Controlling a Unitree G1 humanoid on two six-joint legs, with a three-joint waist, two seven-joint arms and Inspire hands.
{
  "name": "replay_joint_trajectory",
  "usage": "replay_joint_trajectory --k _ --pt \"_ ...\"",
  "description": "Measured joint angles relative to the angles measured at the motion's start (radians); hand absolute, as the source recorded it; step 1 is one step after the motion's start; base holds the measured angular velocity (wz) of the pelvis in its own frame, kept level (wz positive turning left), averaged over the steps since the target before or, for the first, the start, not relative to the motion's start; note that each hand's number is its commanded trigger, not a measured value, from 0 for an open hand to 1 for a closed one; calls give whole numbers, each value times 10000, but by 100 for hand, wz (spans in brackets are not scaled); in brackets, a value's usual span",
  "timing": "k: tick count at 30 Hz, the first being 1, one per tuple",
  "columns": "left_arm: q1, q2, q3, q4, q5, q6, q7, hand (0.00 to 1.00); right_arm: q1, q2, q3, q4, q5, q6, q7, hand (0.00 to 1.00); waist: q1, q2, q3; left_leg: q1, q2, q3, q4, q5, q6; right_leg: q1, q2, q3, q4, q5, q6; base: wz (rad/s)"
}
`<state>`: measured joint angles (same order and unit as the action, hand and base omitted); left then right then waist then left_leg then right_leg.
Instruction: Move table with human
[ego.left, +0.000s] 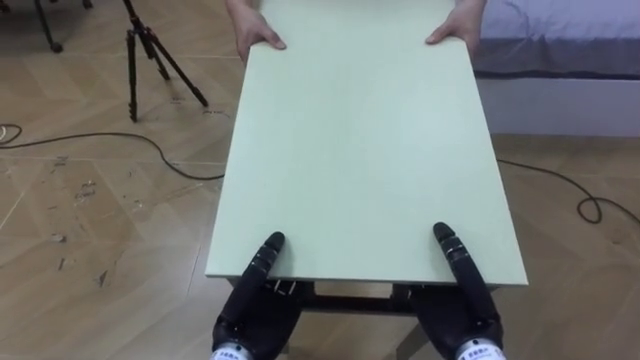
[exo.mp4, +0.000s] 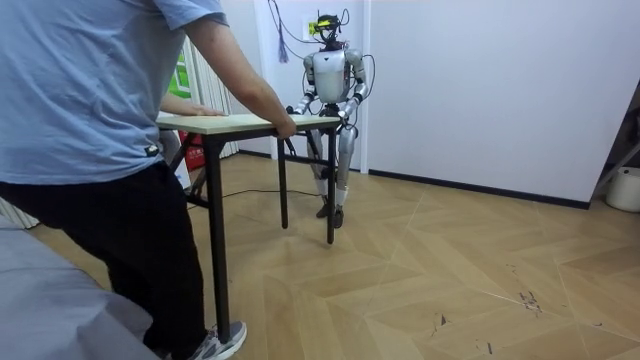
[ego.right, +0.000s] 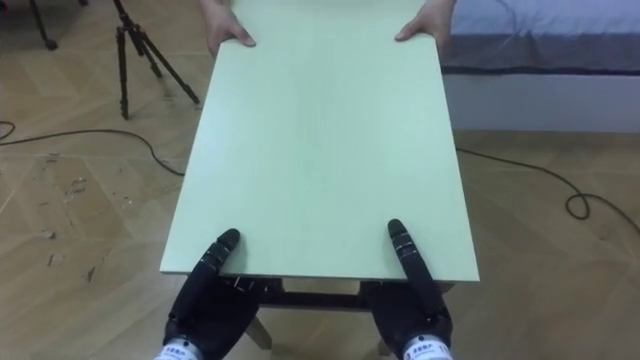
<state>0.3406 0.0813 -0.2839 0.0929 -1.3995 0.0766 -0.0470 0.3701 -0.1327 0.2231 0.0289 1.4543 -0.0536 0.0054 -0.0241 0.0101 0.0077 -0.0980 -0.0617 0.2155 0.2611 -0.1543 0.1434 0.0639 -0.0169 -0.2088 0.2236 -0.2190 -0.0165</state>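
Observation:
A table with a pale green top (ego.left: 360, 150) and black legs stands between me and a person. My left hand (ego.left: 255, 300) and right hand (ego.left: 465, 300) are at its near edge. Each has its thumb lying on the top, with the rest of the hand under the edge. The person's two hands (ego.left: 255, 38) hold the far corners. In the room view the person (exo.mp4: 100, 120) stands at the near end of the table (exo.mp4: 250, 122) and I stand upright at the far end, by a white wall.
A black tripod (ego.left: 150, 55) stands on the wooden floor to the far left. A dark cable (ego.left: 130, 140) runs across the floor beside it. A bed (ego.left: 560, 50) lies at the far right, with another cable (ego.left: 590, 205) before it.

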Motion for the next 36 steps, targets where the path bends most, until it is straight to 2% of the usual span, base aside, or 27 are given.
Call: replay_joint_trajectory --k 3,4,6,7,8,9,10,11,14,15,16,17,18,19,20,21,22,23,25,27,29,30,31,32,33,34,36 --pt "32 9 -164 -35 -30 -118 -14 100 88 -44 -1 -64 -6 -103 67 100 38 -5 -6 -140 20 -70 169 35 -46 -142 101 27 20 4 -43 7" --pt "45 0 -173 -31 -42 -112 -22 100 92 -74 -6 -63 -14 -107 68 100 59 5 -4 -146 4 -132 165 64 -188 -148 139 110 -47 32 -98 0" --pt "57 68 -228 -32 -134 -106 -22 100 146 -54 0 -59 -30 -107 96 100 71 -155 -101 -276 -147 -303 72 232 -1830 -318 -35 152 -245 227 -283 -4" --pt "47 113 -223 -63 -194 -105 -56 100 120 -42 -41 -107 -121 -96 140 100 56 -231 -92 -666 113 -58 1251 26 -2323 -406 -260 -64 -404 400 -296 -39" --pt "217 19 -149 -66 -235 -123 -120 100 12 -61 -26 -37 -163 7 128 100 151 15 -69 -846 983 380 3225 -706 -1933 -350 -12 -503 -310 458 -377 -53" --pt "320 2 -146 -67 -235 -119 -120 100 27 -81 -19 -20 -204 55 101 100 190 126 -71 -817 1382 437 3972 -981 -1882 -282 134 -704 -269 464 -417 -62" --pt "452 1 -145 -74 -334 -99 -129 100 45 -132 -4 -21 -164 180 86 100 197 267 -30 -657 1986 440 5039 -1262 -1875 -280 323 -1160 -9 397 -529 -43" --pt "476 32 -145 -72 -389 -30 -134 100 37 -177 -1 -20 -160 224 85 100 197 332 -12 -381 2345 375 5467 -1381 -1894 -365 375 -1630 194 367 -578 -35" --pt "335 -4 -137 -97 -462 -29 -211 100 -143 -183 -68 -22 -213 197 88 100 -21 408 55 56 2527 -122 5408 -1652 -2121 -670 347 -2170 431 370 -573 -2" --pt "169 -3 -154 -114 -504 -17 -210 100 -294 -183 -124 -23 -219 170 91 100 -154 523 154 171 2539 -224 4737 -2184 -2168 -1035 307 -2356 881 377 -570 14" --pt "62 13 -162 -119 -505 1 -210 100 -317 -215 -188 -24 -228 175 93 100 -307 612 200 368 2277 -299 3756 -2426 -2062 -1519 130 -2260 1418 408 -581 19" --pt "-7 44 -174 -133 -502 31 -210 100 -305 -195 -226 -39 -228 163 94 100 -384 528 174 437 2069 -424 3237 -2418 -2040 -1860 -20 -2087 1760 486 -586 28" --pt "-156 61 -197 -149 -434 20 -210 100 -310 -161 -312 -80 -208 175 154 100 -523 535 187 516 1727 -885 2495 -2310 -1723 -2721 -84 -1487 2220 485 -455 0" --pt "-305 134 -236 -185 -448 -105 -214 100 -428 5 -428 -61 -323 211 248 100 -498 775 199 322 1681 -1624 2033 -2396 -1409 -3475 461 -805 1601 451 -250 -19" --pt "-360 333 -204 -277 -587 -276 -258 100 -638 229 -405 -6 -425 267 279 100 -562 837 226 -65 1621 -2000 1993 -2346 -1262 -3861 677 -425 528 1156 -160 -21" --pt "-410 420 -219 -281 -653 -284 -262 100 -637 255 -386 -6 -423 272 339 100 -587 839 228 -201 1494 -2117 1963 -2286 -1162 -4020 598 -332 211 1672 -138 25" --pt "-439 537 -290 -233 -722 -279 -261 100 -530 235 -365 -4 -410 268 406 100 -703 652 180 -208 1058 -2185 1773 -2220 -1036 -4142 22 -274 202 2918 -347 43" --pt "-422 541 -322 -185 -703 -279 -262 100 -446 231 -358 15 -396 254 430 100 -753 520 142 -197 841 -2103 1692 -2214 -1018 -4115 -276 -188 338 2960 -205 31" --pt "-429 403 -341 103 -577 -246 -263 100 -466 188 -402 337 -382 227 635 100 -781 635 161 -145 886 -1077 1551 -2070 -999 -4155 -548 -525 574 3010 -309 18" --pt "-434 442 -339 145 -604 -192 -263 100 -466 225 -463 382 -382 335 641 100 -823 539 165 -159 787 -583 1488 -1911 -987 -4228 -697 -518 552 3256 -310 5" --pt "-385 436 -340 146 -625 -184 -263 100 -449 189 -520 389 -412 539 637 100 -811 475 144 -318 685 -499 1499 -1701 -893 -4343 -747 -367 350 3854 54 -8" --pt "-385 464 -336 137 -730 -172 -263 100 -469 157 -620 387 -402 649 633 100 -833 442 119 -488 745 -373 1368 -1449 -752 -4351 -789 -191 -54 4368 636 31" --pt "-477 495 -356 133 -658 -103 -255 100 -359 208 -615 344 -329 685 639 100 -942 398 113 -686 898 199 1352 -1257 -656 -4529 -1011 -39 706 3943 823 77" --pt "-557 459 -441 143 -464 -81 -216 100 -48 303 -726 206 -248 651 694 100 -1083 246 117 -720 902 556 1253 -1016 -580 -4695 -1571 -178 2772 2499 705 95" --pt "-563 475 -504 141 -388 -80 -216 100 143 332 -758 138 -184 609 722 100 -1107 140 86 -698 871 727 1132 -882 -544 -4677 -1821 -201 3762 1891 598 81" --pt "-475 482 -547 63 -196 -62 -217 100 408 323 -826 16 -37 554 737 100 -995 -62 -20 -656 836 1155 875 -647 -495 -4536 -2177 -22 5585 1058 663 23" --pt "-266 463 -514 -103 -18 -62 -219 100 523 311 -760 -35 85 536 739 100 -614 -207 -64 -599 824 1560 729 -411 -475 -3667 -2480 277 7096 701 737 -30"
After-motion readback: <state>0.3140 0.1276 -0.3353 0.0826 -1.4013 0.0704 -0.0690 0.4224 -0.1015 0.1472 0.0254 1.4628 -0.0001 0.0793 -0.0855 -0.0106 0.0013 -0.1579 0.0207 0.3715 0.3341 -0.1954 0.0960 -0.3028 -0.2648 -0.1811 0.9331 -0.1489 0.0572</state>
